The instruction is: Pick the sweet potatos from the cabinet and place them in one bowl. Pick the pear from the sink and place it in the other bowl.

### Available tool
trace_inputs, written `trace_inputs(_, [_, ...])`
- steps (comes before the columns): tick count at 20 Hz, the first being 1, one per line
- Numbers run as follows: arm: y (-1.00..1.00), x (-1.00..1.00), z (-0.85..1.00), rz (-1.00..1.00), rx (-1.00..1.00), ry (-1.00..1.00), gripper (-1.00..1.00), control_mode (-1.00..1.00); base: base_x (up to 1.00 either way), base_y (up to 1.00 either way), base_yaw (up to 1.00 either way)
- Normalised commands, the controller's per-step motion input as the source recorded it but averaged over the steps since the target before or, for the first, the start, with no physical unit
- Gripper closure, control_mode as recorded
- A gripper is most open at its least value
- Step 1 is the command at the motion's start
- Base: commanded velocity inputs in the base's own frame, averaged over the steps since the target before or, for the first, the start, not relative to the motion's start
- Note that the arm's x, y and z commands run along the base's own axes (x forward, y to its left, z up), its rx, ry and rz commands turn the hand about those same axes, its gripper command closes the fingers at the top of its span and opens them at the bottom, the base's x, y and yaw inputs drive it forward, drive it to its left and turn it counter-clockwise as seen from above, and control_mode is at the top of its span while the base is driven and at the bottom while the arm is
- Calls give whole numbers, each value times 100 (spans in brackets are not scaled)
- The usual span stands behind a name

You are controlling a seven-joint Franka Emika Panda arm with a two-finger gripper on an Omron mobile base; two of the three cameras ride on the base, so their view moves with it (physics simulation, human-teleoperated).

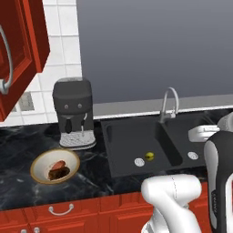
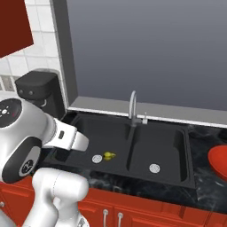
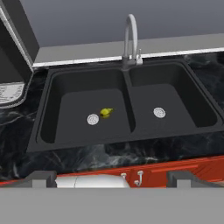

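The pear (image 3: 105, 112) lies beside the left drain of the sink (image 3: 78, 144); the left base view alone shows the cream bowl (image 1: 38, 161) holding sweet potatos (image 1: 58, 167), and the gripper (image 3: 112, 178) stands released and empty.

Franka Panda arm (image 2: 53, 190): glossy white rounded link shells, cylindrical and bulbous. Dark grey-black joint bands between links. Round black joint cap (image 2: 9, 111) with small white and red markings. Gripper fingertips (image 3: 43, 178): small, dark grey, blocky.
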Motion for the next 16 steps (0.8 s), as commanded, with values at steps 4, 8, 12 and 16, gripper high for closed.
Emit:
trace_inputs(4, [0, 0, 0, 0, 0, 0, -100, 100, 2, 0, 0])
trace_inputs(8, [0, 0, 0, 0, 0, 0, -100, 100, 0, 0, 0])
trace_inputs(12, [4, 16, -5, -1, 0, 0, -100, -100, 3, 1, -3])
trace_inputs(16, [9, 57, -19, -7, 0, 0, -100, -100, 0, 0, 0])
